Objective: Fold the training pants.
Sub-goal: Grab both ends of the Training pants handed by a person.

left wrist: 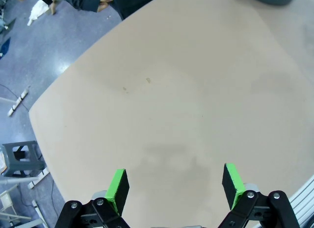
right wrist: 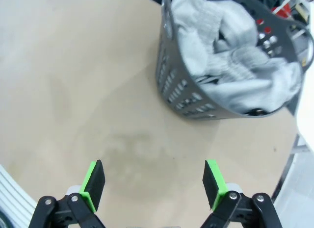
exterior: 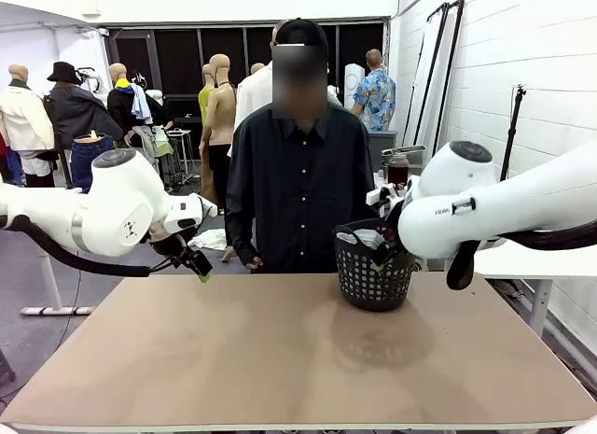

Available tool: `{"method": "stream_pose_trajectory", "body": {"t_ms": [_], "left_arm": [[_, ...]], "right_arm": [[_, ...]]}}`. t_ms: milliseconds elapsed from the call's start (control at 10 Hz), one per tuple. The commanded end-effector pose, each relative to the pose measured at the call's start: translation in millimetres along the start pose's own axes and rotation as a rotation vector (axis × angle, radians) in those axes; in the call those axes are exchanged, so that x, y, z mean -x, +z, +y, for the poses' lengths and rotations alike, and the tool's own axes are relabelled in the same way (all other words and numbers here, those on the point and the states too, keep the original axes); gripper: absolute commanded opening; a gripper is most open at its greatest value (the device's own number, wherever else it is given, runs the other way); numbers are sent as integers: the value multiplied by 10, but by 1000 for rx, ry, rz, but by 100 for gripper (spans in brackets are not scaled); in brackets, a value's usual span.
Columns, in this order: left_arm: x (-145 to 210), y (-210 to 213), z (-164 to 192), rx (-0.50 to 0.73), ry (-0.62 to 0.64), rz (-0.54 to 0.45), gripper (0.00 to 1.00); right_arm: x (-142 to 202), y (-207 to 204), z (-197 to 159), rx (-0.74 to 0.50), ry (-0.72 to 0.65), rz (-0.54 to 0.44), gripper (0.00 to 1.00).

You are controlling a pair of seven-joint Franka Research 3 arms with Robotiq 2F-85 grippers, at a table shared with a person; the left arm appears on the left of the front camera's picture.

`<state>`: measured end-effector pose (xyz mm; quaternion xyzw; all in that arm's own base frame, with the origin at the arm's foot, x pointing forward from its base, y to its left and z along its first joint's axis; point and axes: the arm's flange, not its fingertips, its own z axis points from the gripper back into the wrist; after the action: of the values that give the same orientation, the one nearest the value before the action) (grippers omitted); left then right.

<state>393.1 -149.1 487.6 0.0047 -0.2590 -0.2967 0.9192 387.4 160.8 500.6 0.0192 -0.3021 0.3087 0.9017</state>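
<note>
The light grey training pants [right wrist: 230,56] lie bunched up inside the black mesh basket [right wrist: 169,86], which stands at the far right of the table [exterior: 280,359]; the basket [exterior: 373,280] sits in front of the person. My right gripper [right wrist: 154,185] hangs open above the bare tabletop just beside the basket, and in the front view it hovers by the basket's rim [exterior: 384,259]. My left gripper [left wrist: 174,185] is open over the bare table surface, near the far left edge [exterior: 199,269]. Both hold nothing.
A person in a dark shirt [exterior: 298,187] stands at the far side of the table, hands low at the edge. A white side table [exterior: 522,261] lies to the right. A grey stool [left wrist: 22,157] stands on the floor off the table's corner.
</note>
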Motion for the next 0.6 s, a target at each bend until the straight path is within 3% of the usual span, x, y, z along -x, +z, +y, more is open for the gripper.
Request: {"method": "stream_pose_trajectory", "body": {"t_ms": [0,500], "left_arm": [[-12,174,-12,-30,16,0,100],[-86,645,17,-65,44,-69,100]], "right_arm": [[-76,205,-8,38,14,-5,100],[-110,579,-31,73,0,-63,100]]}}
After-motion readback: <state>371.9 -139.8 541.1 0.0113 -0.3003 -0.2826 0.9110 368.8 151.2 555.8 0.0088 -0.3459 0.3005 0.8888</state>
